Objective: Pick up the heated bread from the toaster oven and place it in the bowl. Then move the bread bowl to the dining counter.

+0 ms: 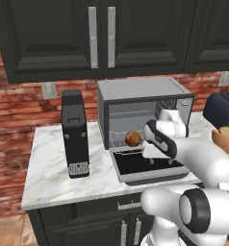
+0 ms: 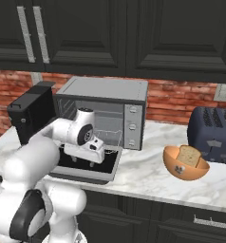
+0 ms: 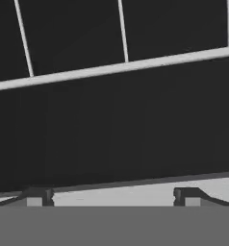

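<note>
The toaster oven [image 1: 144, 91] [image 2: 105, 97] stands on the counter with its glass door dropped open. On its wire rack [image 3: 111, 68] at the left sits the bread [image 1: 132, 138], a small golden-brown roll. My gripper [image 1: 160, 161] [image 2: 84, 161] [image 3: 111, 198] hangs open just above the open door [image 1: 145, 166], to the right of the roll and in front of it, with nothing between its fingers. The orange-brown bowl [image 1: 226, 141] [image 2: 179, 168] rests on the counter right of the oven, with a pale slice-shaped piece in it. The dining counter is out of view.
A tall black coffee machine [image 1: 75, 134] [image 2: 32, 111] stands left of the oven. A dark blue toaster [image 1: 222, 108] [image 2: 212, 128] sits behind the bowl. Dark wall cabinets [image 1: 102, 33] hang overhead. The marble counter [image 1: 49, 168] has free room at its front left.
</note>
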Available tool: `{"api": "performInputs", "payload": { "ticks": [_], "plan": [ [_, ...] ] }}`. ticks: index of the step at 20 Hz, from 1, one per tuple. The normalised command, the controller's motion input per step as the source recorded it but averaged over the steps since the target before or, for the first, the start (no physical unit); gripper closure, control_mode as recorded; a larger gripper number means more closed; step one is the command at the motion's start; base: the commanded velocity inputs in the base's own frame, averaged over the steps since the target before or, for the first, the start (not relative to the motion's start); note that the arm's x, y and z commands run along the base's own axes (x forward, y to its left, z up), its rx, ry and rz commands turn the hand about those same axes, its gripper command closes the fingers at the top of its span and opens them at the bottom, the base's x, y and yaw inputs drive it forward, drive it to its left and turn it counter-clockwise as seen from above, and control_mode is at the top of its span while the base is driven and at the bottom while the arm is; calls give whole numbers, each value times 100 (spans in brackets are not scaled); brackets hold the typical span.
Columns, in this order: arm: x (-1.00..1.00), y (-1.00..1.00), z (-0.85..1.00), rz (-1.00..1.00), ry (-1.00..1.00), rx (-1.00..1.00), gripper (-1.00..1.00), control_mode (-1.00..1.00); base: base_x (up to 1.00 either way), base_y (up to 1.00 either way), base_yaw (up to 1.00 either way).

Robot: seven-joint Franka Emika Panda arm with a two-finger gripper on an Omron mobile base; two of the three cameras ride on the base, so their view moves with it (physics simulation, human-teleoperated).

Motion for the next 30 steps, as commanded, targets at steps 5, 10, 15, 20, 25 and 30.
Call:
{"api": "performInputs", "payload": {
  "ticks": [5, 10, 15, 20, 25, 30],
  "plan": [
    [-66, 6, 25, -1, -13, 0, -100, -100, 0, 0, 0],
    [0, 19, 70, 0, -15, -5, -100, -100, 0, 0, 0],
    [30, 23, 75, 0, -14, -12, -100, -100, 0, 0, 0],
    [60, 35, 39, 6, -16, -4, -100, -100, 0, 0, 0],
    [54, 11, 5, 13, -9, -1, -100, -100, 0, 0, 0],
    [46, 6, 0, 10, -3, 0, -100, -100, 0, 0, 0]
  ]
}}
